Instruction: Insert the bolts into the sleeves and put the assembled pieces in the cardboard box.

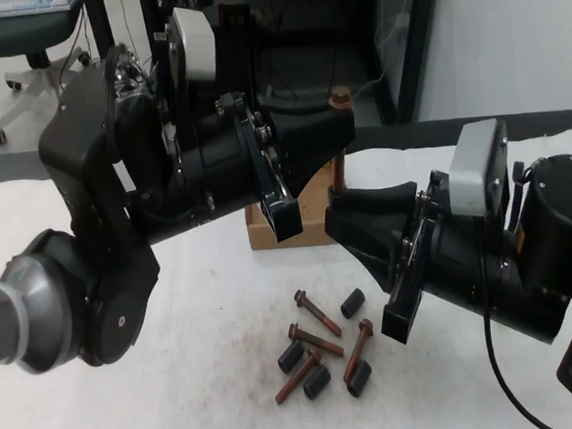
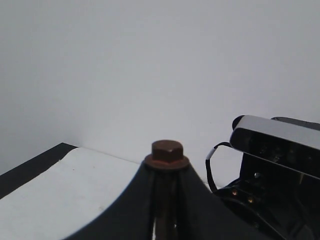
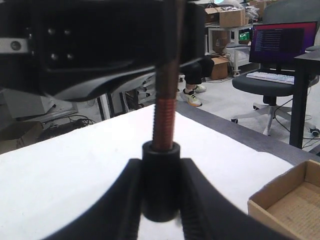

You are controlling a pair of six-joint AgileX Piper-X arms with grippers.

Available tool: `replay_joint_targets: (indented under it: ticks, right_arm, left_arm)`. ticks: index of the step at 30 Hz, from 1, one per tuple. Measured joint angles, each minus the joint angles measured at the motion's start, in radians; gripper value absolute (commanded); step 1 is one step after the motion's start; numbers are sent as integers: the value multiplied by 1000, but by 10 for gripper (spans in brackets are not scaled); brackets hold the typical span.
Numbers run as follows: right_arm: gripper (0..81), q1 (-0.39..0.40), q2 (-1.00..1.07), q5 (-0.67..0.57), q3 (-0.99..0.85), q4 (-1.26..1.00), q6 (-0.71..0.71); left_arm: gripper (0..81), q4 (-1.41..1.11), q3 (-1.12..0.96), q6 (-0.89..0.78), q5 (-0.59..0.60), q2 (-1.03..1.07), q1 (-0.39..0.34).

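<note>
- The left gripper point(image 2: 166, 187), in the upper middle of the high view, is clamping a rusty brown hex-head metal bolt point(image 2: 166, 151) just under its head, with the shank hanging downward. If that pinch is slack, the bolt may be pushed up through the fingers instead of going down into the sleeve.
- Directly beneath it, the right gripper point(image 3: 160, 210) is squeezing a short black cylindrical sleeve point(image 3: 160, 186) upright. The bolt's threaded end is sitting at or just inside the sleeve's mouth; how deep it is reaching cannot be told.
- Any tilt between shank and bore is the main hazard. The thread could catch on the rim, cocking the sleeve in the right gripper's hold or popping it out.
- Both pieces are hanging in the air rather than resting on anything, so a slip from either side means a drop.
- The open brown cardboard box point(image 1: 268, 230) is sitting at the centre of the high view, beside the pair rather than under it. Letting go here would probably miss it.
- On the white bench cover point(image 1: 178, 359), in the lower middle of the high view, spare rusty bolts point(image 1: 316, 340) and black sleeves point(image 1: 316, 381) are lying in a loose cluster. A falling part, or an arm dipping low, could scatter them.
- The two bulky arms are working very close together, so a sideways correction risks their wrists knocking.
</note>
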Motion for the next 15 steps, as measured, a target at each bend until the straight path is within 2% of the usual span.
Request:
replay_joint_targets:
  ticks: [15]
  right_arm:
    - [8, 0, 1, 17, 1, -117, 72]
  left_arm:
    - [3, 49, -4, 13, 4, -6, -1]
